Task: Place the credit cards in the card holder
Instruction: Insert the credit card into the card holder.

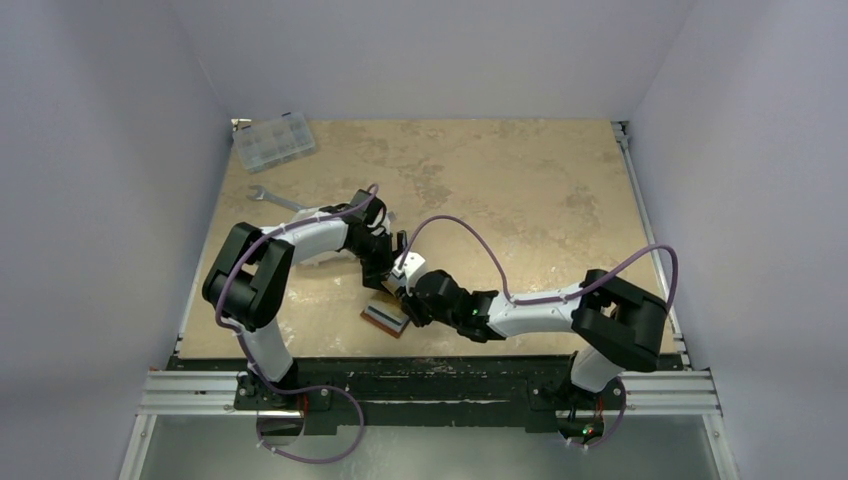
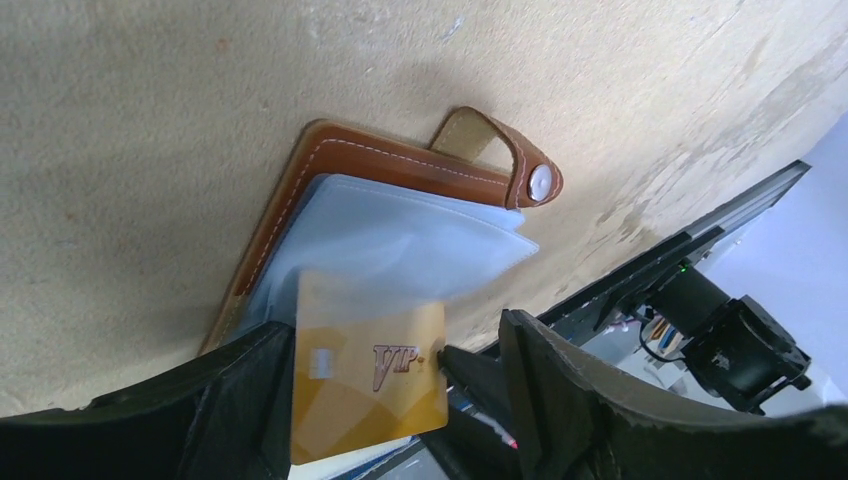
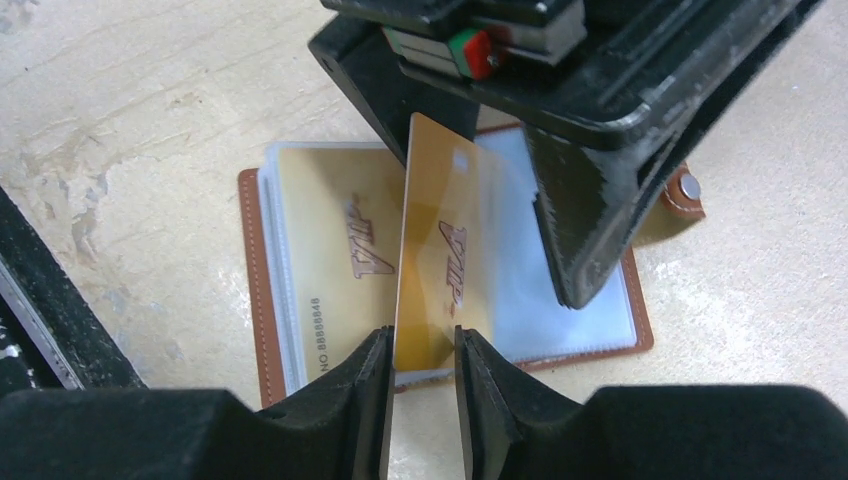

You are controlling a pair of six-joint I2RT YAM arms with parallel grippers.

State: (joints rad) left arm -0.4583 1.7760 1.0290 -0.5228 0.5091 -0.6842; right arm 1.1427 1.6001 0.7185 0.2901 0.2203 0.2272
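Insertion step. Right gripper [image 3: 422, 340] was open around gold VIP card [image 3: 445, 270], on edge over the open card holder [image 3: 250, 280] on the table. Second gold card [image 3: 330, 250] sat sleeved. Left gripper [image 2: 395, 330] stood apart, straddling the first card. Next move probably called for tilting the card's edge into a clear sleeve.

Left gripper [image 2: 395, 400] and right gripper [image 3: 422, 400], open around a gold card [image 3: 440, 260], obstruct the card holder [image 2: 330, 160] overhead. The right half of the table [image 1: 540, 190] is passable.

The card between the fingers and the pocketed card [image 3: 335, 260] read "VIP".
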